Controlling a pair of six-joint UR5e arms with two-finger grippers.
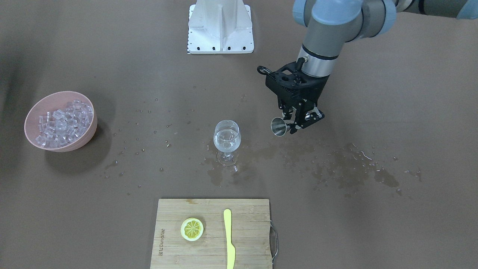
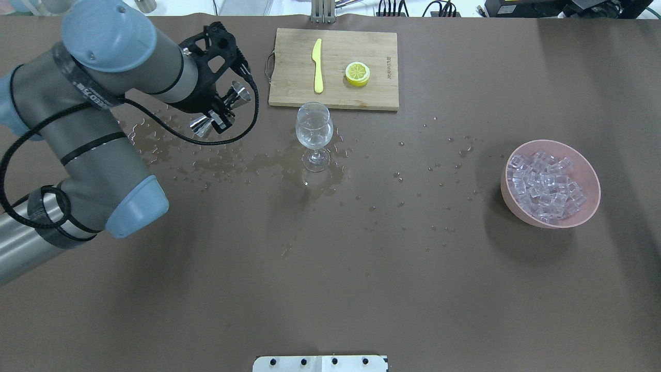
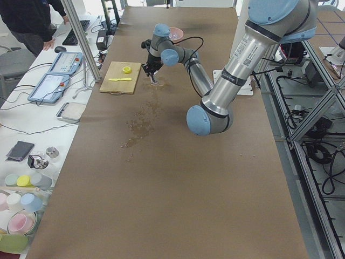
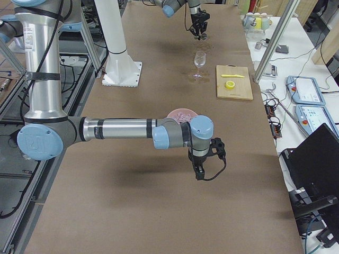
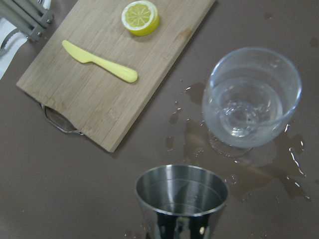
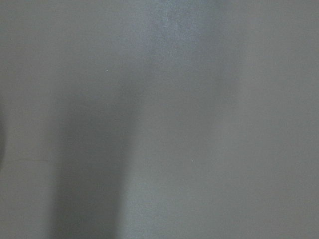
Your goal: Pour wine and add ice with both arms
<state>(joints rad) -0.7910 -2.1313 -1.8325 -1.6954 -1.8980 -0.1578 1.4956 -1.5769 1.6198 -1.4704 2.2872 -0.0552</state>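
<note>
My left gripper [image 1: 295, 123] is shut on a steel jigger [image 1: 279, 126], held on its side above the table, its mouth towards the wine glass [image 1: 226, 139] and apart from it. The jigger also shows in the left wrist view [image 5: 180, 194], and I see no liquid in it. The stemmed glass [image 2: 314, 129] stands upright and holds a little clear wine [image 5: 244, 107]. Clear ice cubes [image 1: 61, 123] fill a pink bowl [image 2: 591, 173] on the robot's right. My right gripper [image 4: 200, 168] shows only in the exterior right view, above the table beside the bowl; I cannot tell whether it is open.
A wooden cutting board [image 1: 213, 257] lies beyond the glass with a lemon slice [image 1: 192, 229] and a yellow knife [image 1: 229, 239]. Spilled water [image 1: 351, 168] wets the table around the glass and under the left arm. The white pedestal [image 1: 220, 26] stands at the robot's side.
</note>
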